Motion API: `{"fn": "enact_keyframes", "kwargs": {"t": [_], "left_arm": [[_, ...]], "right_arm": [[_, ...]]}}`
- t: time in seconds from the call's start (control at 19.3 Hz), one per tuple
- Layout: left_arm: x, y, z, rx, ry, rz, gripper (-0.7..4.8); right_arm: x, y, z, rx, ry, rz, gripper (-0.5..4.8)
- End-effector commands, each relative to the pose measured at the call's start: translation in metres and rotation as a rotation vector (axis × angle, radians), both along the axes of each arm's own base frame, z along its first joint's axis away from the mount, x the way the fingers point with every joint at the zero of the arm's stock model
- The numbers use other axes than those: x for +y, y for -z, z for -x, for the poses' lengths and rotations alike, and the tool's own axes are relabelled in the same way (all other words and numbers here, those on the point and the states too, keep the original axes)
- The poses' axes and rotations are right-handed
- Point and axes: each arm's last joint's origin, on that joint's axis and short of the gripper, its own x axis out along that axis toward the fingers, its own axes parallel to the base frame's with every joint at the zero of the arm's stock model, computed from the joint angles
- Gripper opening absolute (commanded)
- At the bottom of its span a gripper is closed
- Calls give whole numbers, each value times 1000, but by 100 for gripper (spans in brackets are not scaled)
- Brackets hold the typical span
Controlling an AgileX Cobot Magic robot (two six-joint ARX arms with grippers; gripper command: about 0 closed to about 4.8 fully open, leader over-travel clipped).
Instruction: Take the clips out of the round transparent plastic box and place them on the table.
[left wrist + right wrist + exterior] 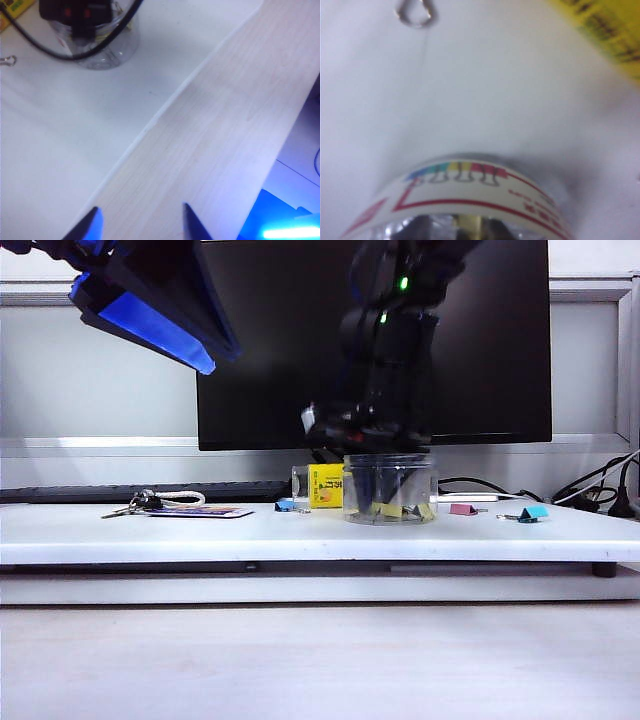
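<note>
Clips point(392, 509) inside box point(390, 490) mid-table point(300, 535), right gripper point(385, 475) plunged into box, finger spread unclear, left gripper point(142, 222) nearly half open, empty, raised past table's front edge.

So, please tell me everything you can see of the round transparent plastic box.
The round transparent plastic box is a squat clear cylinder standing upright on the white table, near its middle. A white label with red lines and a row of coloured clip pictures wraps its wall. Pale-yellow clips lie at its bottom. The right gripper reaches down into its open top.
</note>
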Motion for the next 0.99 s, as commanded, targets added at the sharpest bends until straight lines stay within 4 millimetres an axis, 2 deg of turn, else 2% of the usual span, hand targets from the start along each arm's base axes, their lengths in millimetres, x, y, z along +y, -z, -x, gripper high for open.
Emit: {"fn": "enact_keyframes", "kwargs": {"t": [0.05,0.1,0.21,0.62,0.73,0.99], "left_arm": [[0,-2,0,-8,5,9,215],[0,-2,0,-8,5,9,214],[0,-2,0,-8,5,9,215],[0,-2,0,-23,19,0,214],[0,-2,0,-22,19,0,214],[0,-2,0,-22,19,0,214]], "right_arm": [[2,14,-1,42,8,9,166],[2,16,-2,44,10,9,165],[3,20,-3,52,25,9,110],[1,15,1,94,53,-12,103],[1,9,2,83,63,-21,103],[-4,-25,11,16,65,-44,103]]}}
